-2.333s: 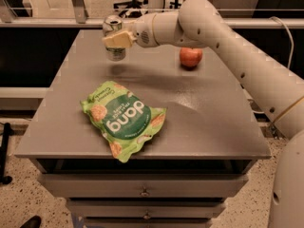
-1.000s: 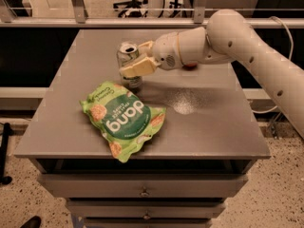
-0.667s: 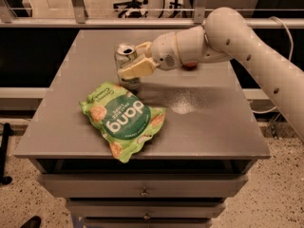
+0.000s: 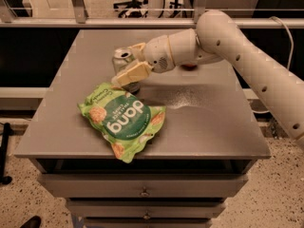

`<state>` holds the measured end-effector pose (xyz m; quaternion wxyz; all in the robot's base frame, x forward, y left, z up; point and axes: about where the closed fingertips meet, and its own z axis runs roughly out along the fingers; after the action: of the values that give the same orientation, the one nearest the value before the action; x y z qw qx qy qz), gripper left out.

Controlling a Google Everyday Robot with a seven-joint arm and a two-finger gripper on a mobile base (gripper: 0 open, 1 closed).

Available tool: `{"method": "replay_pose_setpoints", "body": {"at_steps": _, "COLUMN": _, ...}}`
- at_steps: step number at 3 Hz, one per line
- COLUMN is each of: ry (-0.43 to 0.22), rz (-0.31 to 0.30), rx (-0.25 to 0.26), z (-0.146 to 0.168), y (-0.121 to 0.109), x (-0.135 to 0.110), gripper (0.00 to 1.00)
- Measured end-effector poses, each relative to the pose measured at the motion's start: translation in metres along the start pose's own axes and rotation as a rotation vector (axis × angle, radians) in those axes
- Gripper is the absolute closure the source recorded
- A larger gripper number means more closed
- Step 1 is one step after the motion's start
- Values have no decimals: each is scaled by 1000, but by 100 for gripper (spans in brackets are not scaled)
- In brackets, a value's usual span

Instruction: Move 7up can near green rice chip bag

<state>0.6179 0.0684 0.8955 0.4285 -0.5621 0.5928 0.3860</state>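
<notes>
The green rice chip bag (image 4: 122, 118) lies flat on the grey table (image 4: 213, 122), front left of centre, its "dang" circle facing up. The 7up can (image 4: 123, 61) stands upright just behind the bag's far edge; its silver top shows and its lower part is hidden by the fingers. My gripper (image 4: 129, 65) reaches in from the right and is open around the can, with one cream finger (image 4: 133, 74) across its front. I cannot tell whether the can touches the table or the bag.
A red apple (image 4: 190, 66) sits mostly hidden behind my arm at the table's back right. The table has drawers (image 4: 142, 192) below its front edge. Rails and office chairs stand behind the table.
The gripper with the can has moved from the table's back toward the front and down, ending close to the bag's far edge. The bag has not moved.
</notes>
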Motion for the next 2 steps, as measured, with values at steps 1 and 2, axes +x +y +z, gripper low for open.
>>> {"method": "replay_pose_setpoints", "body": {"at_steps": 1, "ry": 0, "rz": 2, "rx": -5, "z": 2, "y": 1, "x": 1, "gripper": 0}}
{"method": "replay_pose_setpoints", "body": {"at_steps": 2, "ry": 38, "rz": 20, "rx": 40, "z": -15, "y": -6, "x": 14, "gripper": 0}}
